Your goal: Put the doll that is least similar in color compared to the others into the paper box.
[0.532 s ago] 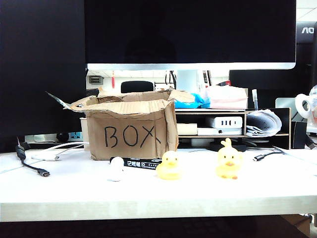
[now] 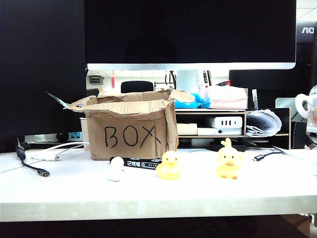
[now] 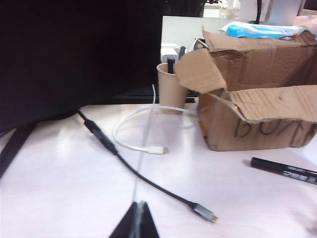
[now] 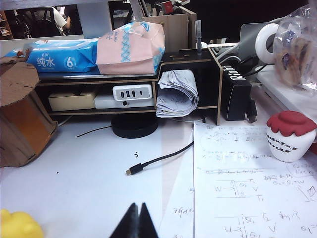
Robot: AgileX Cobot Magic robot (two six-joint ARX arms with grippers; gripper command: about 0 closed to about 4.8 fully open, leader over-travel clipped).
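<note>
The doll (image 2: 116, 169), small, white and rounded, stands on the white table in front of the paper box (image 2: 131, 131), a brown cardboard box marked "BOX" with ragged flaps. In the exterior view neither gripper shows. My left gripper (image 3: 138, 204) is shut and empty, low over the table, well short of the paper box (image 3: 257, 114); the doll is out of that view. My right gripper (image 4: 136, 206) is also shut and empty, with the paper box's edge (image 4: 22, 119) off to one side.
A yellow duck (image 2: 169, 165) and a yellow chick (image 2: 229, 159) stand right of the doll. A black marker (image 2: 141, 163) lies before the box. Black cable (image 3: 148, 183), white cable (image 3: 133, 144) and a paper cup (image 3: 171, 89) lie left. Written sheets (image 4: 252, 183) and a red-lidded jar (image 4: 290, 136) lie right.
</note>
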